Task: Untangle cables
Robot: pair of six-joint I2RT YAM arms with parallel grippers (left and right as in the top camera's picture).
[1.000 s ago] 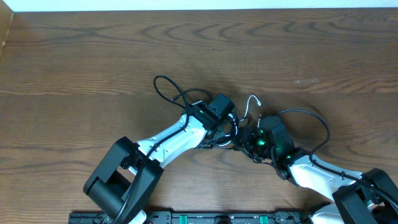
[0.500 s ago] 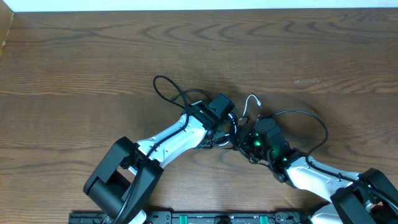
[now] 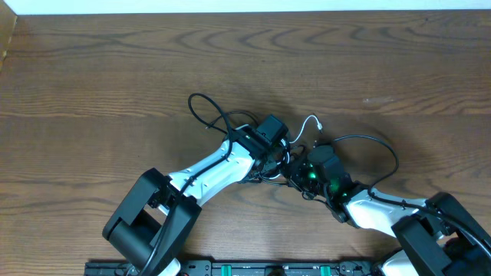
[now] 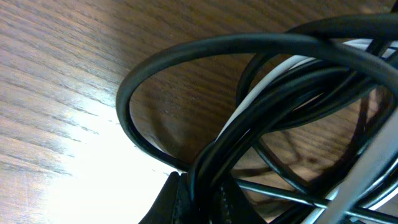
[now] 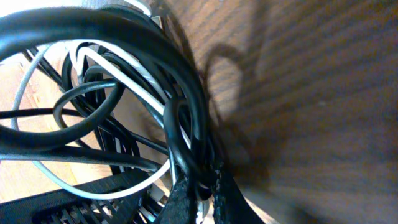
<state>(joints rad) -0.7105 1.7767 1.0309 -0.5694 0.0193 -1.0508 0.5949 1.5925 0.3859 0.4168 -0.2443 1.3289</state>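
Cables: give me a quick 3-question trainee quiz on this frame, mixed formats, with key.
1. True or false: the white cable lies clear of the black cable, fully separated.
2. Where does the tangle sit in the overhead view? A) between the left hand and the right hand; B) at the far left corner; C) at the near left corner.
3. In the right wrist view, what is pinched in the right hand?

Key: 1 false, the two are looped through each other. 2 A. 3 a strand of black cable.
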